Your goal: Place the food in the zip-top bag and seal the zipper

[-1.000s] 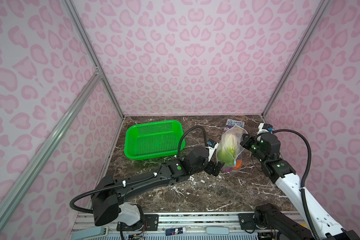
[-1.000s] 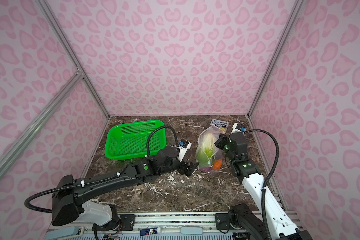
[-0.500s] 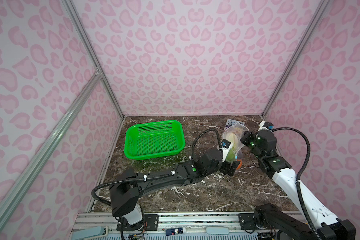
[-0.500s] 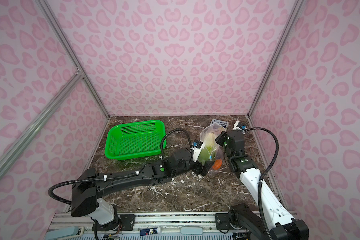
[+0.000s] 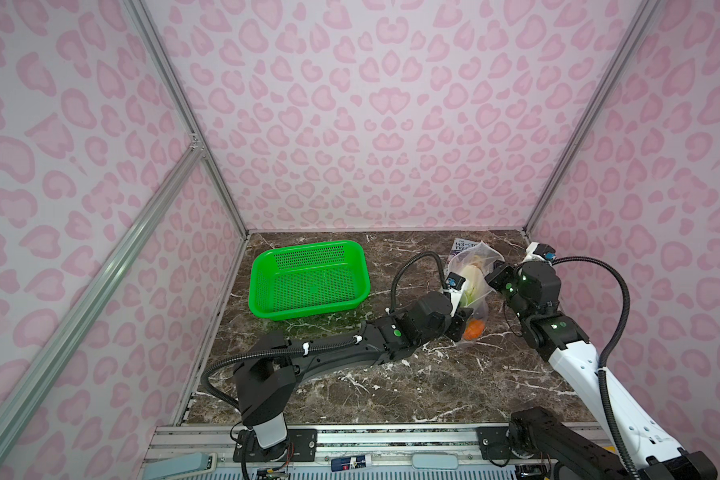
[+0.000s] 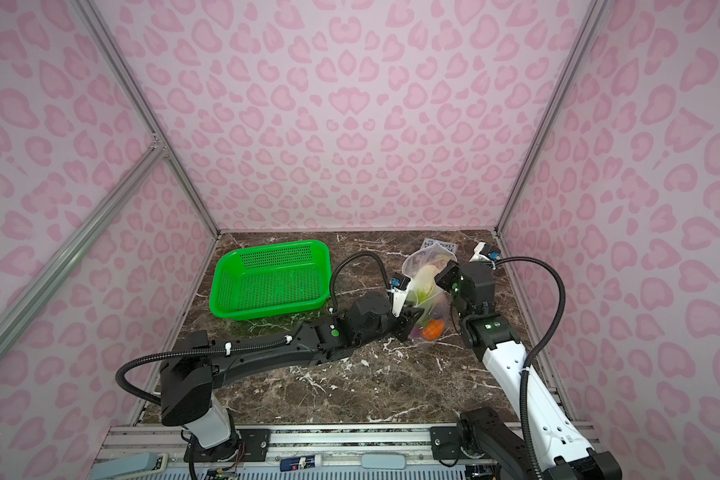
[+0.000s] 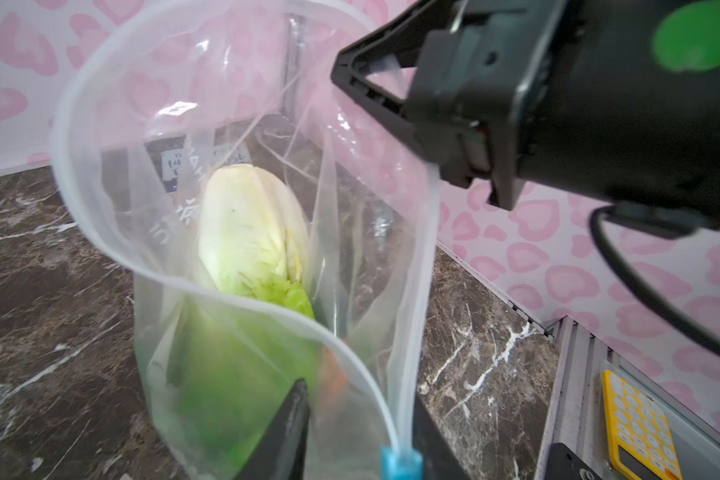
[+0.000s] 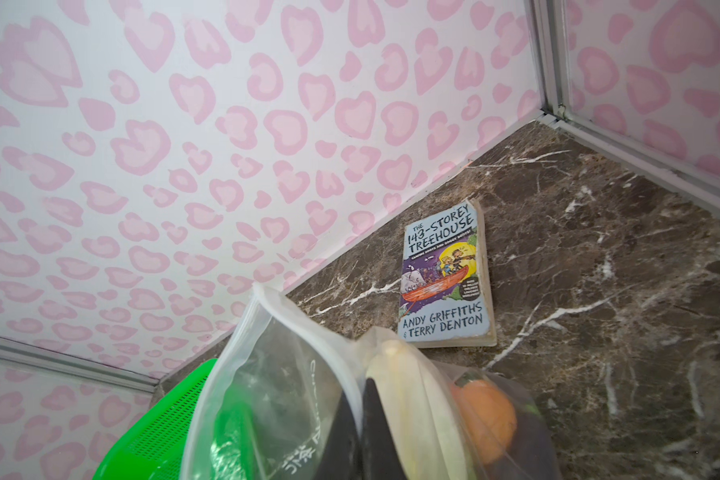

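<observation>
The clear zip-top bag (image 5: 470, 270) stands at the back right, its mouth gaping. Inside it is food: a white-green cabbage (image 7: 246, 228) and a round orange fruit (image 6: 431, 329), with dark pieces beside the fruit. My right gripper (image 8: 361, 415) is shut on the bag's mouth rim and holds it up. The zipper (image 7: 56, 137) loops round the open mouth down to its blue slider (image 7: 400, 461). My left gripper (image 7: 360, 428) straddles that corner of the bag. One finger touches the slider and the other stands apart from it, so the jaws are open.
An empty green mesh basket (image 5: 308, 245) sits at the back left. A paperback book (image 8: 443, 274) lies flat behind the bag near the back wall. A yellow calculator (image 7: 641, 428) lies beyond the table's edge. Both arms crowd the bag (image 6: 429, 286).
My left arm has reached right, up to the bag, and its jaws have narrowed around the slider corner. The right gripper has kept its hold on the rim, shifting it slightly back.
</observation>
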Robot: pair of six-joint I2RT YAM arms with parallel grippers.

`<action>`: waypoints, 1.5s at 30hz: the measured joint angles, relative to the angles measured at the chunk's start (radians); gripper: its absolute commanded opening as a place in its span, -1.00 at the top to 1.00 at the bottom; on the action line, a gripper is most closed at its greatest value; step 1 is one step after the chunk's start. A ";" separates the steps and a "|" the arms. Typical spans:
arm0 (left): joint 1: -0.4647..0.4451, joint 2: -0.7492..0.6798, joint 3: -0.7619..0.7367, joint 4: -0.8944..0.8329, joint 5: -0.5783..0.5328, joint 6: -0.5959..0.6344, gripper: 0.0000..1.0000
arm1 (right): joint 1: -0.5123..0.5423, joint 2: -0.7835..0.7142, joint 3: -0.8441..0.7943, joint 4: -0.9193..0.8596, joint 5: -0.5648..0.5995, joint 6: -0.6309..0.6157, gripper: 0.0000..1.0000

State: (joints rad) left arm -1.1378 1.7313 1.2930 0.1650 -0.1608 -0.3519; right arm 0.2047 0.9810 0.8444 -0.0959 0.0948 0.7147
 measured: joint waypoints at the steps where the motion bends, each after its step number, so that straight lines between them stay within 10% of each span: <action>1: 0.006 0.000 0.000 0.000 -0.003 0.000 0.76 | -0.001 -0.005 0.000 0.000 -0.001 0.000 1.00; 28: 0.230 -0.288 -0.085 -0.159 0.113 0.423 0.92 | 0.099 -0.199 -0.075 0.039 -0.240 0.087 0.97; 32: 0.238 -0.278 -0.101 -0.192 0.147 0.442 0.93 | 0.114 -0.250 -0.120 0.030 -0.227 0.024 -0.07; 35: 0.242 -0.266 -0.101 -0.218 0.186 0.446 0.93 | 0.110 -0.240 -0.049 -0.035 -0.227 -0.117 -0.45; 45: 0.242 -0.246 -0.087 -0.283 0.314 0.437 0.93 | 0.100 -0.026 0.264 -0.354 -0.463 -0.665 -0.62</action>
State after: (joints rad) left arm -0.8959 1.4849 1.2064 -0.1181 0.1528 0.0849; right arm 0.3050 0.9546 1.1080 -0.4503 -0.3687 0.0502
